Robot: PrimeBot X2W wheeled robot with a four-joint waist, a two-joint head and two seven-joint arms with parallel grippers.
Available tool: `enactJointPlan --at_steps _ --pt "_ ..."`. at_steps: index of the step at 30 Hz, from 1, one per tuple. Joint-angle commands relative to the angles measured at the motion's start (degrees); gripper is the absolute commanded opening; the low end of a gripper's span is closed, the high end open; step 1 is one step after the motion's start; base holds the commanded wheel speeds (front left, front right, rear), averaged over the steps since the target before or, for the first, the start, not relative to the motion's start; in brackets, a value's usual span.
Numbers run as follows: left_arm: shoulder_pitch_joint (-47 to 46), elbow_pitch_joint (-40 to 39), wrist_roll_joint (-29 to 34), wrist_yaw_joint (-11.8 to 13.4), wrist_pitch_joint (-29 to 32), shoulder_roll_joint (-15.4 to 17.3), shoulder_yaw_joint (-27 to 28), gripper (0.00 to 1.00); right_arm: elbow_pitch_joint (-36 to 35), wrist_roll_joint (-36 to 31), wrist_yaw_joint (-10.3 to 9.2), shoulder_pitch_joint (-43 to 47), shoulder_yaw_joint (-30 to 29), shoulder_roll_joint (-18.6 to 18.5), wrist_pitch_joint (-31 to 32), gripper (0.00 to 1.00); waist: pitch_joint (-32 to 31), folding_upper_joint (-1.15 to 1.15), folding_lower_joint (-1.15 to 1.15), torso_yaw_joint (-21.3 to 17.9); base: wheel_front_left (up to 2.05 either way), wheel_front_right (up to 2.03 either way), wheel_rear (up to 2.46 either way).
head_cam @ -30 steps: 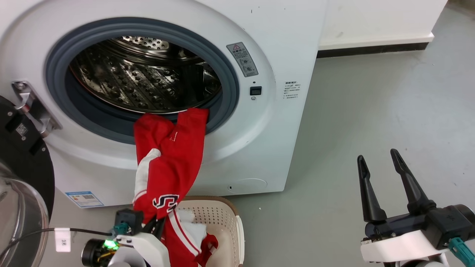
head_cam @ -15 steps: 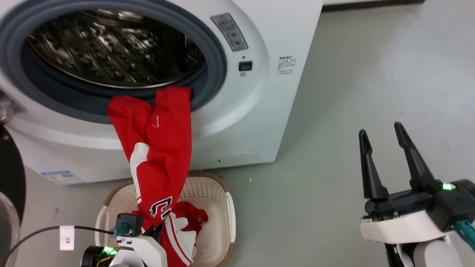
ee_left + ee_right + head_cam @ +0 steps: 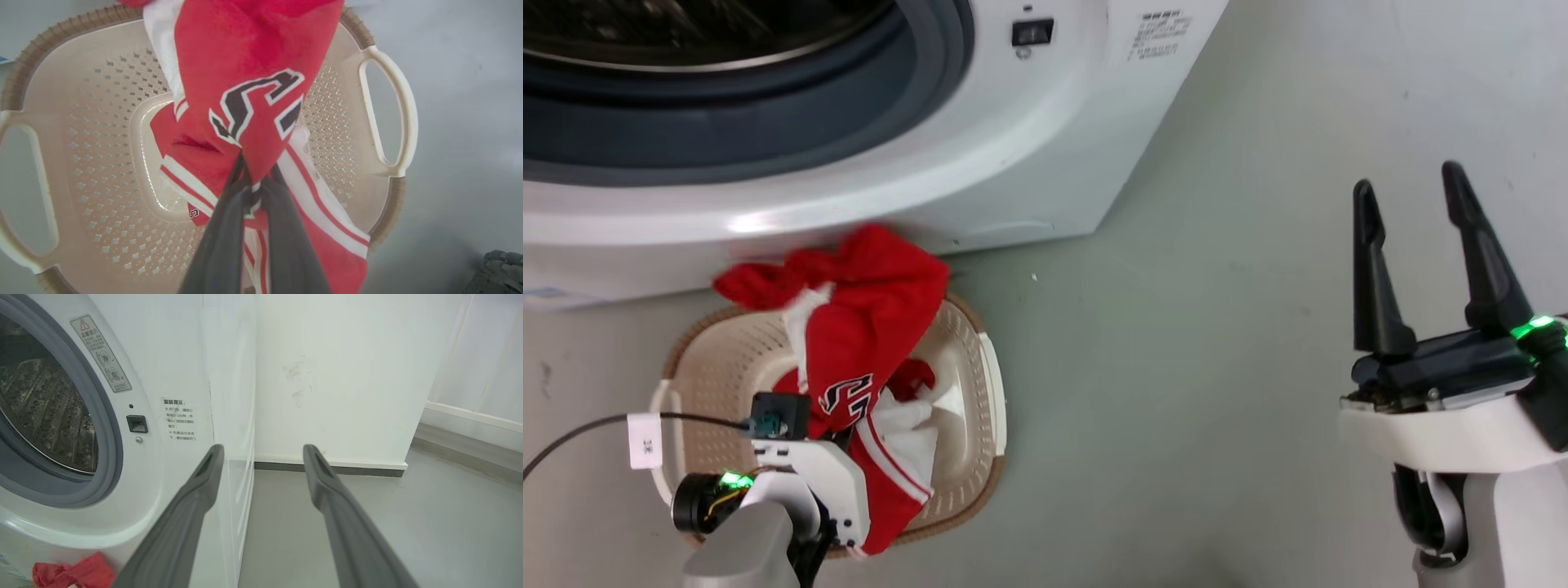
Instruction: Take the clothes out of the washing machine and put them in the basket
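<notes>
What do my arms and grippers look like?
Both alike: the left gripper and right gripper have two long, dark, tapering fingers on a black base, a white wrist shell and a green light. The left carries a teal plug and a black cable with a white tag.
</notes>
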Motion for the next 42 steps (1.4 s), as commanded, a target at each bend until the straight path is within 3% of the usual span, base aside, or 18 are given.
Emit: enactJointPlan --at_steps 1,15,27,28,29,35,42 --pt "-1.6 0.99 -0.33 -0.21 0.69 -0.07 -0.22 0.0 -0.49 0.34 -0.05 -1.51 -0.31 0.07 -0.11 1.0 4.81 0.0 -0.01 -1.14 0.0 0.0 0.0" --pt "-10.1 4.81 -1.98 -0.25 7.14 0.22 -0.73 0.0 -2.68 1.29 -0.05 -6.88 -2.69 0.07 -0.11 1.0 17.11 0.0 -0.01 -0.89 0.0 0.0 0.0" --pt "-13.75 5.43 -1.98 1.57 9.06 0.2 -1.22 0.0 -2.92 1.67 -0.05 -8.3 -3.38 0.07 -0.11 1.0 20.53 0.0 -0.01 -0.83 0.0 0.0 0.0" --pt "-13.82 5.47 -1.84 1.86 9.12 0.17 -1.36 0.94 -2.77 1.63 -0.05 -8.33 -3.41 0.07 -0.11 1.0 20.43 0.0 -0.01 -0.78 0.0 0.0 0.0" --pt "-13.85 5.47 -1.73 1.98 8.58 0.07 -1.48 1.0 -2.54 1.54 -0.06 -8.29 -3.51 0.07 -0.11 1.0 20.18 0.0 -0.01 -0.62 0.0 0.0 0.0" --pt "-10.77 5.56 -2.89 2.21 6.68 -1.28 -0.99 1.0 -1.17 1.34 -0.05 -6.61 -2.85 0.07 -0.1 1.0 15.55 0.0 -0.01 0.42 0.0 0.0 0.0" --pt "-5.11 5.56 -3.92 1.49 0.91 -2.95 -0.71 1.0 1.19 0.73 -0.05 -3.37 -1.95 0.06 -0.1 1.0 5.64 0.0 -0.01 2.23 0.0 0.0 0.0"
